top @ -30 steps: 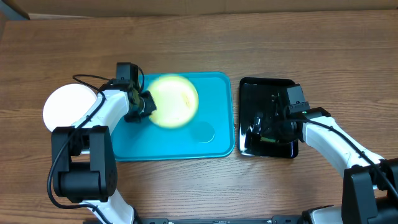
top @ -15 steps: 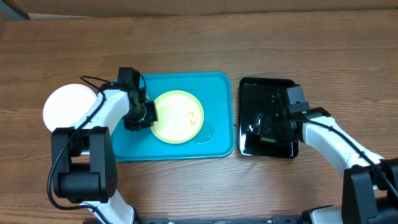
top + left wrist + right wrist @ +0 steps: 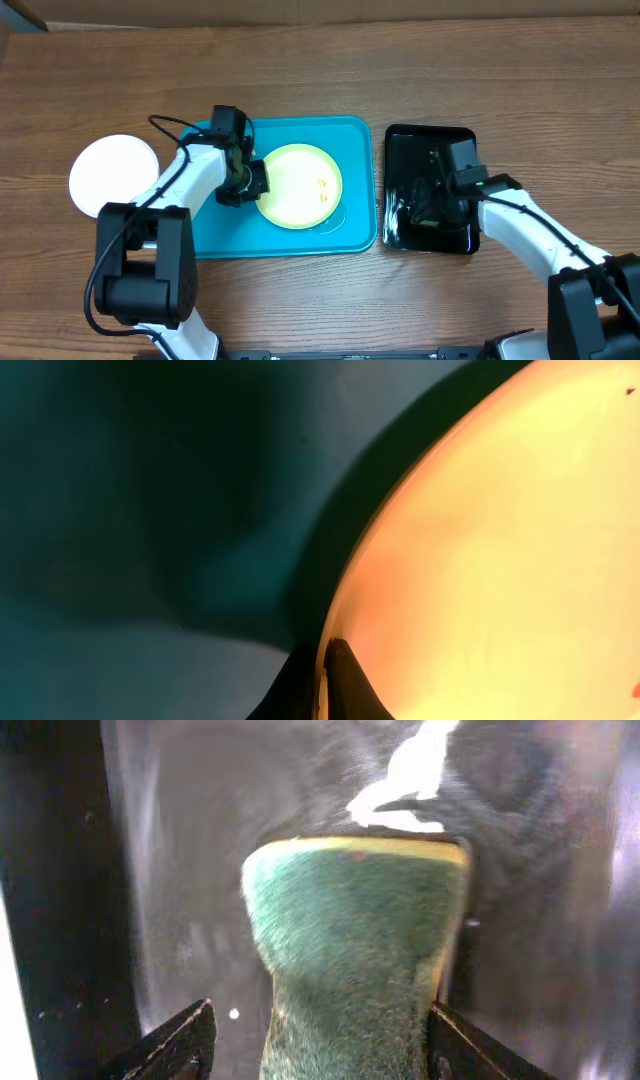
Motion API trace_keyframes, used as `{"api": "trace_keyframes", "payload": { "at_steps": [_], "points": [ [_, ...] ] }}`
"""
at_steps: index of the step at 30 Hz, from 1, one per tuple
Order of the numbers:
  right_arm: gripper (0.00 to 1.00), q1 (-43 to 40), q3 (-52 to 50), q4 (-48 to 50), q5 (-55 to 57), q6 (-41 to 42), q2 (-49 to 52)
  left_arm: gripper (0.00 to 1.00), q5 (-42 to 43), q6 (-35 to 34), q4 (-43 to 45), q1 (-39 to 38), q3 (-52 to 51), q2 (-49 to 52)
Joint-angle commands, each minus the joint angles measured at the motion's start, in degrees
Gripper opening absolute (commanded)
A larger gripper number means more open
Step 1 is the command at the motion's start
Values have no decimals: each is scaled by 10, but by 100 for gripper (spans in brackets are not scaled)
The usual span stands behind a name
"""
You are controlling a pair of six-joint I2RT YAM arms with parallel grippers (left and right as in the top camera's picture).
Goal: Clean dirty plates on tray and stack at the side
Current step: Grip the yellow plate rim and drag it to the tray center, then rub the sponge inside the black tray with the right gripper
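1. Left gripper [image 3: 320,680]: fingers pressed onto the rim of the yellow-green plate [image 3: 480,560], one tip above and one below the edge. From overhead it [image 3: 248,186] grips the plate's 9 o'clock edge.
2. Right gripper [image 3: 320,1050]: fingers closing around a green sponge [image 3: 355,940], which narrows between them; it lies in the black tray [image 3: 60,870].
3. Yellow-green plate [image 3: 290,190]: lies inside the turquoise tray [image 3: 300,238], right of centre, with a small orange-brown smear [image 3: 322,187] towards 3 o'clock on its face.
4. White plate [image 3: 113,175]: on the table [image 3: 320,60] at the turquoise tray's 9 o'clock, outside its rim.
5. Black tray [image 3: 430,140]: just beside the turquoise tray at 3 o'clock, under the right gripper [image 3: 425,205].
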Motion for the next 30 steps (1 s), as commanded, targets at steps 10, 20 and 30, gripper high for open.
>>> {"api": "trace_keyframes", "payload": {
  "at_steps": [10,20,30],
  "points": [
    [41,40,-3,11,80,3,0,4,-197,-157,-26,-139,-5,4],
    [28,40,-16,29,96,3,0,4,-169,-167,-33,-138,-5,-12],
    [22,40,-37,61,61,3,0,4,-151,-167,-35,-139,-5,-96]
  ]
}}
